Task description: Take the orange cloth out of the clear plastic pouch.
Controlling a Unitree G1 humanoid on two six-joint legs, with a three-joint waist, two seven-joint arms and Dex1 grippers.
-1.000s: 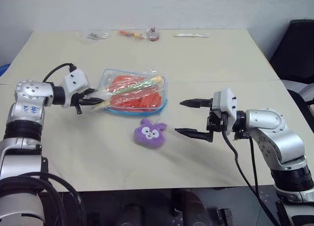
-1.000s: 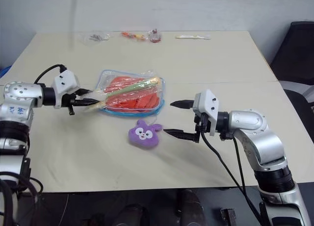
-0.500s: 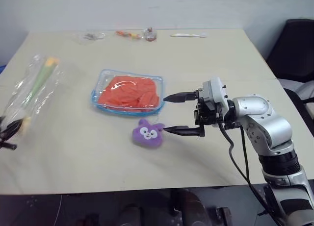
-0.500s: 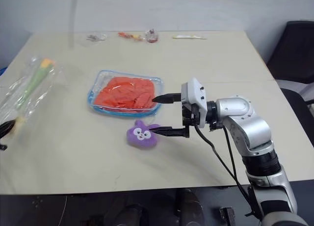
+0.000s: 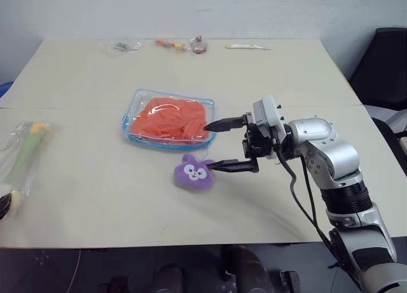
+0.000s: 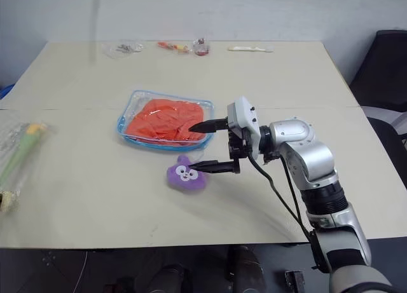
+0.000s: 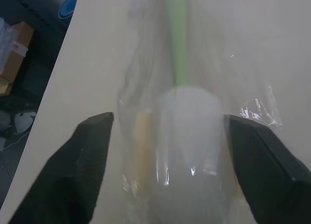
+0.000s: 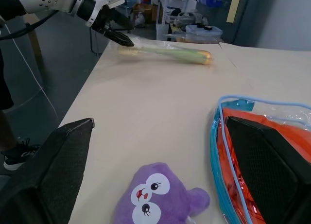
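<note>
Clear plastic pouch [image 5: 168,119] lying flat near the middle of the desk [image 5: 267,83], light blue edging visible all round. Orange cloth [image 5: 170,117] inside the pouch, spread nearly to its full width, not taken out. Small purple bunny plush [image 5: 193,172] on the desk just beside the near edge of the pouch, face up.

Right gripper [image 5: 217,145] held level at the pouch's right-hand end, pointing across toward the robot's left. Fingers wide apart and empty: upper fingertip over the pouch's right edge, lower fingertip at the plush's right ear; contact with either not determinable. In the right wrist view, pouch corner [image 8: 262,156] and plush [image 8: 158,197] seen between the two spread fingers [image 8: 53,170].

Thin clear bag [image 5: 22,156] with a green-yellow brush inside lying at the far left edge of the desk, well apart from the pouch. In the left wrist view, left gripper [image 7: 167,131] aimed along this bag [image 7: 194,88], fingers [image 7: 82,161] standing apart on either side of it, no visible clamping. Left gripper [image 8: 119,38] also seen in the right wrist view, at the end of the bag.

Several small items [image 5: 162,44] in a row along the far edge of the desk; too small to identify. Dark chair [image 5: 385,64] at the far right, off the desk.
</note>
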